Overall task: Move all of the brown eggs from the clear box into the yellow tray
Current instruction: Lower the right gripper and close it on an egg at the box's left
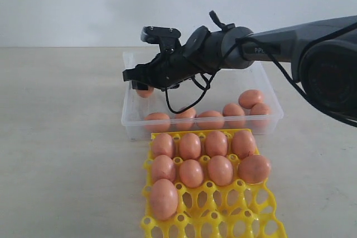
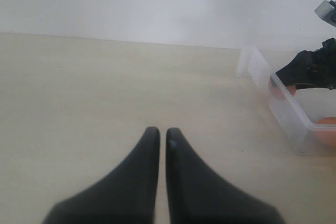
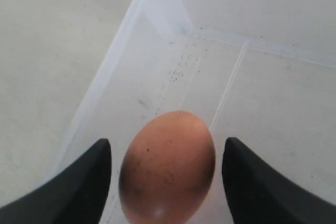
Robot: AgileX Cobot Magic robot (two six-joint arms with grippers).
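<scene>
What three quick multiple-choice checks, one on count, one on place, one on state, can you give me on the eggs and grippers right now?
1. Eggs sitting in the yellow tray: A) five; B) nine; C) fourteen.
2. The egg between the right gripper fingers lies: A) in the clear box, near a corner; B) in a tray cup; C) on top of another egg.
3. The left gripper is: A) shut and empty; B) shut on an egg; C) wide open.

Answers: 1 B, two full rows of four plus one more in the third row. 2 A, the right wrist view shows it on the box floor with the corner walls just beyond. 3 A, its fingers meet over bare table with nothing between them.
</scene>
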